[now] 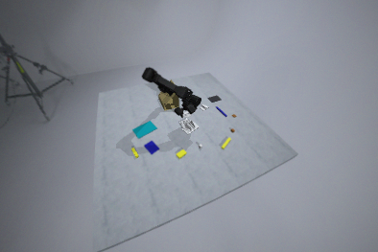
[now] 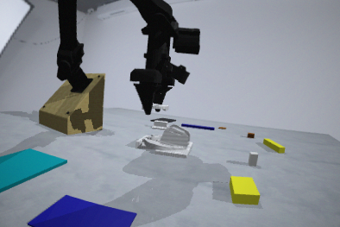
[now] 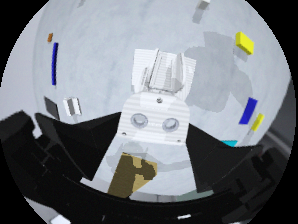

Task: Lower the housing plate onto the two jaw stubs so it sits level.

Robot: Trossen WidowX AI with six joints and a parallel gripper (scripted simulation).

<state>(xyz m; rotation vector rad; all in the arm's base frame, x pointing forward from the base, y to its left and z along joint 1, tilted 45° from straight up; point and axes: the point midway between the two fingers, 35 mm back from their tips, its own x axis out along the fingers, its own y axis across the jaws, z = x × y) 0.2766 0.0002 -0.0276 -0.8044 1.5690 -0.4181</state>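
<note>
The white housing plate (image 1: 186, 114) (image 2: 162, 108) (image 3: 155, 107), with two round sockets in its face, is between the fingers of my gripper (image 2: 154, 110) (image 3: 153, 120). My gripper is shut on it and holds it in the air. The white jaw assembly (image 1: 188, 126) (image 2: 176, 135) (image 3: 161, 70) stands on its ribbed base (image 2: 180, 152) (image 3: 188, 70), lower than the plate and apart from it. In the wrist view the plate's far edge overlaps the near end of the assembly. The jaw stubs and pins cannot be made out.
A slotted white part (image 1: 204, 107) (image 2: 160, 124) (image 3: 72, 106) and a blue bar (image 1: 221, 111) (image 2: 198, 127) (image 3: 54, 64) lie beyond the assembly. A yellow block (image 1: 181, 153) (image 2: 244, 190) (image 3: 244, 43), teal slab (image 1: 145, 129) (image 2: 30, 166) and blue slab (image 1: 152, 148) (image 2: 82, 213) lie around it.
</note>
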